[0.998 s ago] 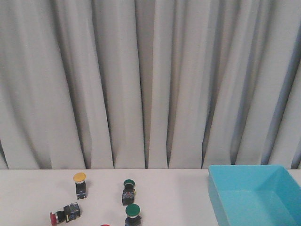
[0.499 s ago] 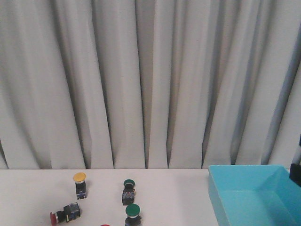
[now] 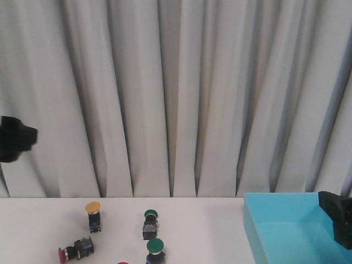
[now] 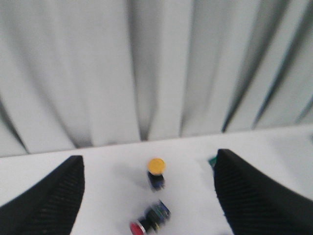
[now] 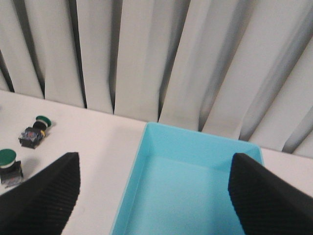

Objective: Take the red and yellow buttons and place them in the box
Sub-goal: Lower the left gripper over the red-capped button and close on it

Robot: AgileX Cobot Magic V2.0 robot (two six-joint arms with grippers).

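Observation:
A yellow button [image 3: 93, 214] stands upright at the left of the table. A red button [image 3: 75, 250] lies on its side in front of it. Another red cap [image 3: 122, 263] just shows at the bottom edge. The light-blue box [image 3: 258, 231] sits at the right, with nothing showing inside. My left gripper [image 3: 15, 138] is raised at the far left. In its wrist view it [image 4: 148, 155] is open and empty, above the yellow button [image 4: 156, 169] and the red button [image 4: 149, 221]. My right gripper [image 3: 338, 220] hangs over the box, open and empty [image 5: 155, 155], with the box [image 5: 195, 144] below it.
Two green-capped buttons [image 3: 150, 223] [image 3: 155, 248] sit mid-table between the yellow button and the box; they also show in the right wrist view [image 5: 34, 131] [image 5: 9, 164]. A grey pleated curtain [image 3: 176, 93] closes off the back of the table.
Both grippers have come into the front view: the right one has moved in from the right edge over the box, and the left one has appeared high at the far left. The buttons have not moved.

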